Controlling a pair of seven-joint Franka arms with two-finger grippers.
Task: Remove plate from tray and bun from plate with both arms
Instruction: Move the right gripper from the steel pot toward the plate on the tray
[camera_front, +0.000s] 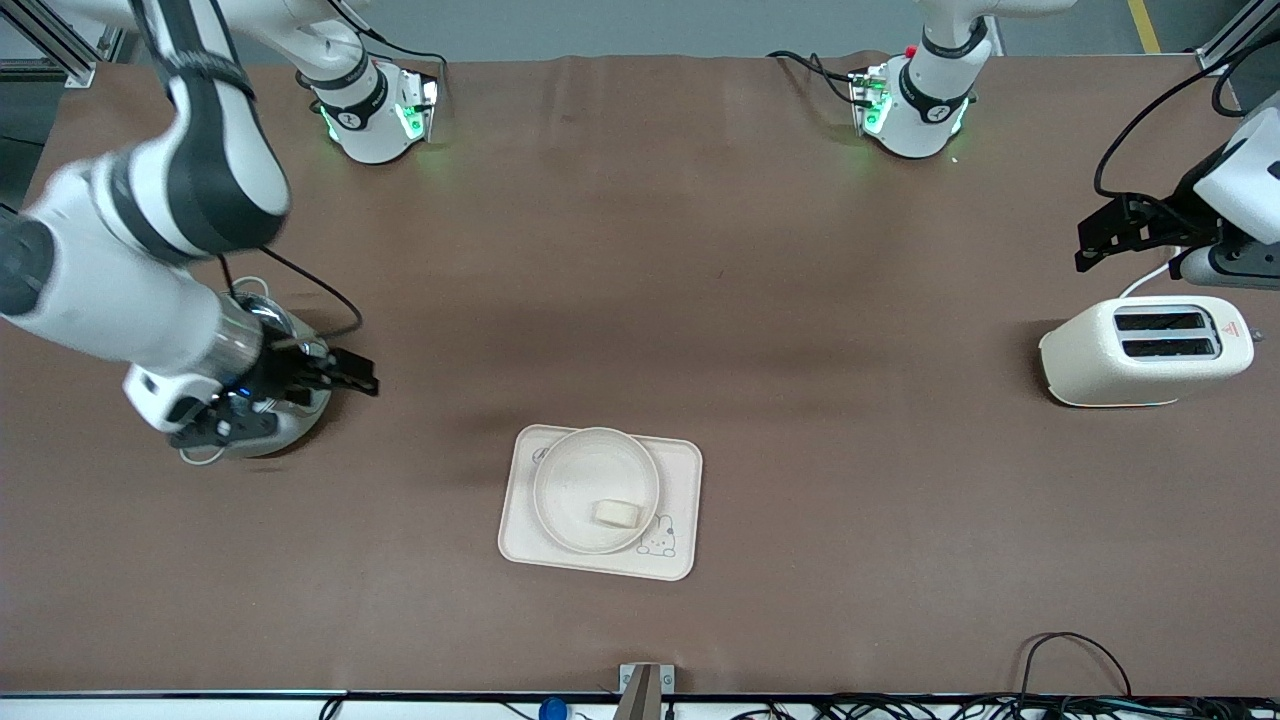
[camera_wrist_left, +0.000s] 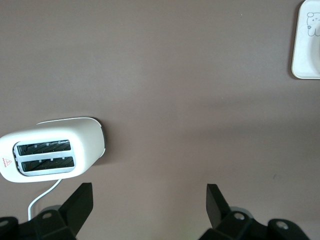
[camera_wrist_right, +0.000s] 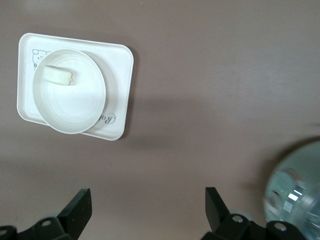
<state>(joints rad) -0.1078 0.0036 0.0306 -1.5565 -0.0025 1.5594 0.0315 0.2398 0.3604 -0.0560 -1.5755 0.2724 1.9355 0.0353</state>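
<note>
The rectangular cream tray (camera_front: 682, 470) with a rabbit drawing lies on the brown table, nearer the front camera than both grippers. The round plate (camera_front: 585, 470) sits on it, and the small pale bun (camera_front: 616, 513) lies on the plate near its rim. The right wrist view shows the tray (camera_wrist_right: 119, 65), the plate (camera_wrist_right: 72, 102) and the bun (camera_wrist_right: 58, 75). My right gripper (camera_front: 352, 375) is open and empty toward the right arm's end of the table (camera_wrist_right: 148, 205). My left gripper (camera_front: 1098, 238) is open and empty over the table beside the toaster (camera_wrist_left: 149, 200). A tray corner (camera_wrist_left: 306, 47) shows in the left wrist view.
A white two-slot toaster (camera_front: 1145, 350) with a white cord stands at the left arm's end, also in the left wrist view (camera_wrist_left: 50, 152). A shiny round glass-like object (camera_front: 285, 420) sits under the right arm's wrist (camera_wrist_right: 295, 190). Cables run along the table's front edge.
</note>
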